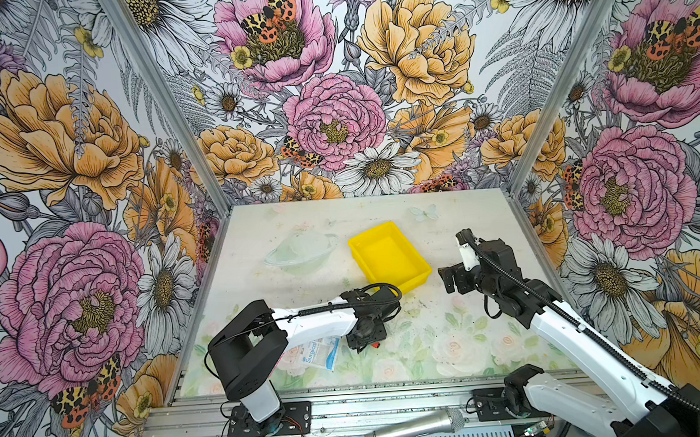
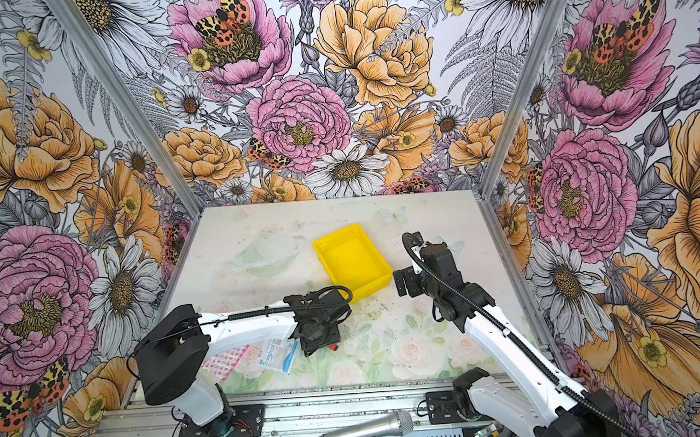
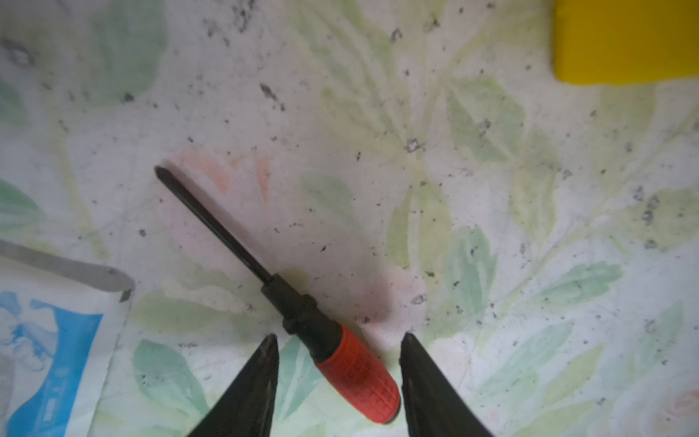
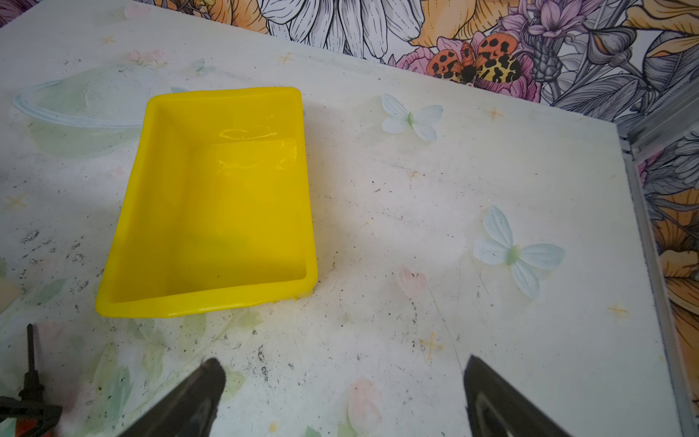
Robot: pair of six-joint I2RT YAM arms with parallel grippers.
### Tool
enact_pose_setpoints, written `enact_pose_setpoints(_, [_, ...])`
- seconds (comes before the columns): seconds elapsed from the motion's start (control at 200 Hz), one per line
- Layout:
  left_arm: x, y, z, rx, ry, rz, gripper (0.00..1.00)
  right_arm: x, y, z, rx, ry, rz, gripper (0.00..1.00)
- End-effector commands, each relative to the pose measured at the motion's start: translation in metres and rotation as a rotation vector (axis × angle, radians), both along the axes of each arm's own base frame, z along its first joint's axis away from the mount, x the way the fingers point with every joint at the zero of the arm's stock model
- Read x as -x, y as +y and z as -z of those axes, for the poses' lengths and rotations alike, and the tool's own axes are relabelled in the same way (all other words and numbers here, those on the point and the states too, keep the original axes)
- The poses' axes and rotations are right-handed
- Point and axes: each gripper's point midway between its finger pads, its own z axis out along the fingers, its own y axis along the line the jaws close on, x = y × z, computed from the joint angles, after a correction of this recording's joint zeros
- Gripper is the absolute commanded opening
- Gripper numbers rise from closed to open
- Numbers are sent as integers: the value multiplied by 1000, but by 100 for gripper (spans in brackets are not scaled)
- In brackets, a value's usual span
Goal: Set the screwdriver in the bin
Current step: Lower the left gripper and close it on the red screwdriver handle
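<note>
- Left gripper — fingers apart, straddling the ribbed red-orange handle of the small black-shafted screwdriver. It lies flat on the flower-printed table, so the grasp is in hand but nothing is clamped yet.
- Bright yellow rectangular plastic bin — empty and near. Next move: close, lift, carry over its rim.
- Right gripper — fingers wide apart, holding nothing.

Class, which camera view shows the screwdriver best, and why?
The left wrist view: the whole screwdriver, black shaft to red handle, lies between the open jaws of the left gripper. In both top views only a red speck of handle shows under that gripper. The right wrist view catches its shaft at the frame edge.
</note>
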Motion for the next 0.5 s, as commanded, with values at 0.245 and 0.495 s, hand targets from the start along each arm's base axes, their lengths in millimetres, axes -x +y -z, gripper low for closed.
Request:
enact_pose_setpoints(0.245, [6,6,8,-45,45,26,39,0,-11,-16,19,-78,46,100])
enact_pose_setpoints(0.495, [3,14,12,-56,58,32,29,0,-12,-16,23,-79,55,99])
